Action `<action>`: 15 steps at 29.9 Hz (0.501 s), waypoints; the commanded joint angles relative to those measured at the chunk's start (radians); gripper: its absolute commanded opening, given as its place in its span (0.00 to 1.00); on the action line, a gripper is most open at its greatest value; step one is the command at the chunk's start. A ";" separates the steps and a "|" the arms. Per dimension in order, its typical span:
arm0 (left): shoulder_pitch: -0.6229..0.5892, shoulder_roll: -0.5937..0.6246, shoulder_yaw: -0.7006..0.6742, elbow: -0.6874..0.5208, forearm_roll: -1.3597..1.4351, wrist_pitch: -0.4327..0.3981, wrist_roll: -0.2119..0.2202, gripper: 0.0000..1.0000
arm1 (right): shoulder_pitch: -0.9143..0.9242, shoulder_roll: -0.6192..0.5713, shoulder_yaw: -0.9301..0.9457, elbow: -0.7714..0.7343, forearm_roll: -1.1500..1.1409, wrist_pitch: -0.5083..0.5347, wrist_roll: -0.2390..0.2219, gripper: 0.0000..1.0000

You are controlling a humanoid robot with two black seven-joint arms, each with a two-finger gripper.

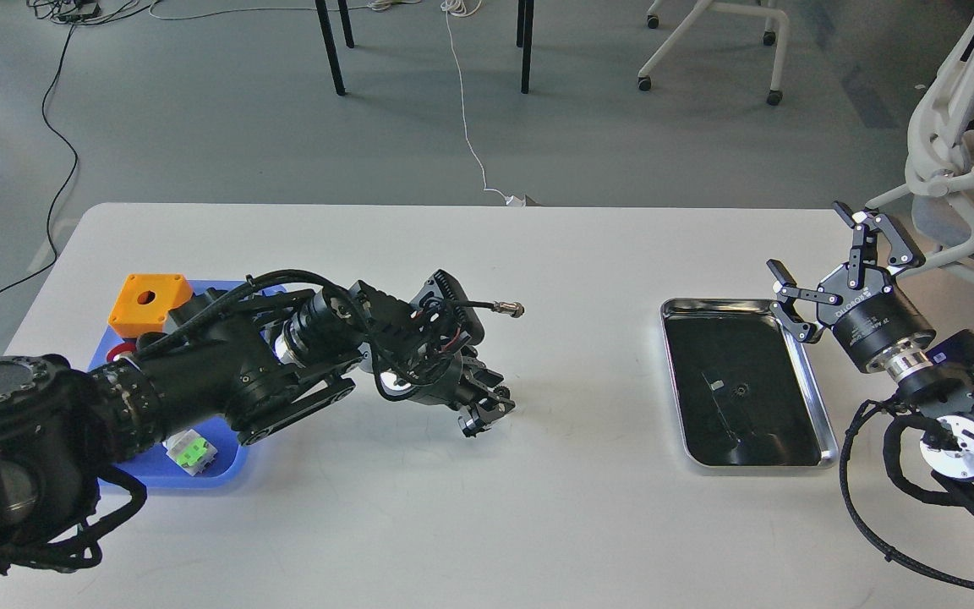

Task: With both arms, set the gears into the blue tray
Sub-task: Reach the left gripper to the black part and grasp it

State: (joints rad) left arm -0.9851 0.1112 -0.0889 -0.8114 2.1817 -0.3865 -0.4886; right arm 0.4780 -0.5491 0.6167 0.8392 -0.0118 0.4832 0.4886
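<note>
My left gripper points down at the white table's middle, its fingers drawn close around a tiny black gear that barely shows between them. The blue tray lies at the left, mostly hidden under my left arm. A second gear rests on the dark floor of the steel tray at the right. Just beyond that tray's far right corner, my right gripper hangs open and holds nothing.
On the blue tray stand an orange box, a green push-button and a red part. A cable plug sticks out from my left wrist. An office chair stands past the table's right end.
</note>
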 commanded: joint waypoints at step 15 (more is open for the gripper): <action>-0.001 -0.010 0.000 -0.003 0.000 0.000 0.000 0.20 | -0.007 0.000 0.001 0.000 0.000 0.000 0.000 0.99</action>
State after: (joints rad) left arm -0.9835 0.1035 -0.0889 -0.8128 2.1817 -0.3863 -0.4886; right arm 0.4713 -0.5492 0.6183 0.8391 -0.0113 0.4832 0.4886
